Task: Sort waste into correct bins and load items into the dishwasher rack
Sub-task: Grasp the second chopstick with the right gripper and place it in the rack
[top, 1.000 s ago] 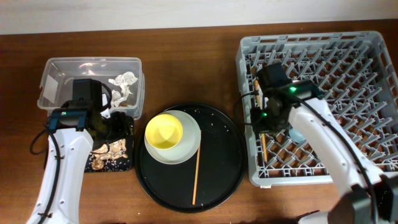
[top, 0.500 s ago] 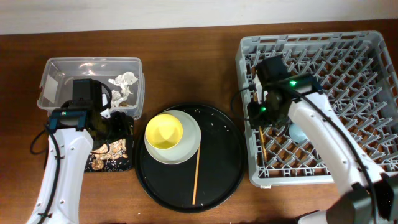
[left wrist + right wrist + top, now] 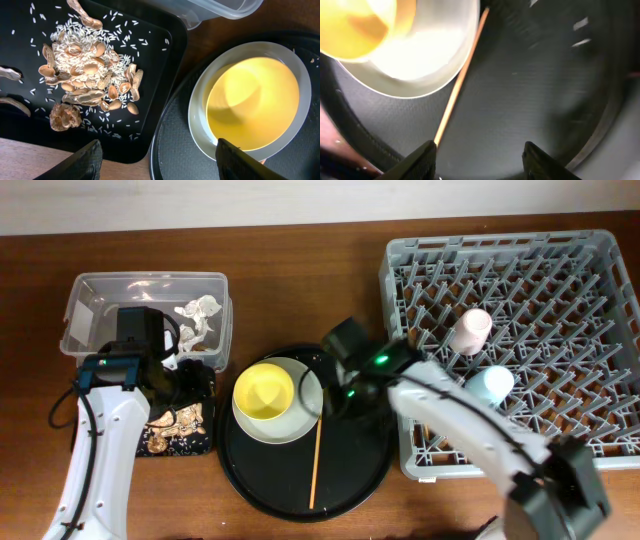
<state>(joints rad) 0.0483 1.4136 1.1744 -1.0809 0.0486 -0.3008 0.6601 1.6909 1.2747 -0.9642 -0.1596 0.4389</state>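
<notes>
The right arm stretches leftward from the grey lattice rack over the round black tray. Its end effector hangs spread and empty above a thin wooden chopstick lying beside the glossy plate. The left end effector is likewise spread and empty, over the shallow tray of crumbly scraps.

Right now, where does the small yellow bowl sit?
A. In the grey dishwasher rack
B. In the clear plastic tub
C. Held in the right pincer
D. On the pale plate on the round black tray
D: the overhead view shows the yellow bowl resting on the plate, which lies on the round black tray.
</notes>
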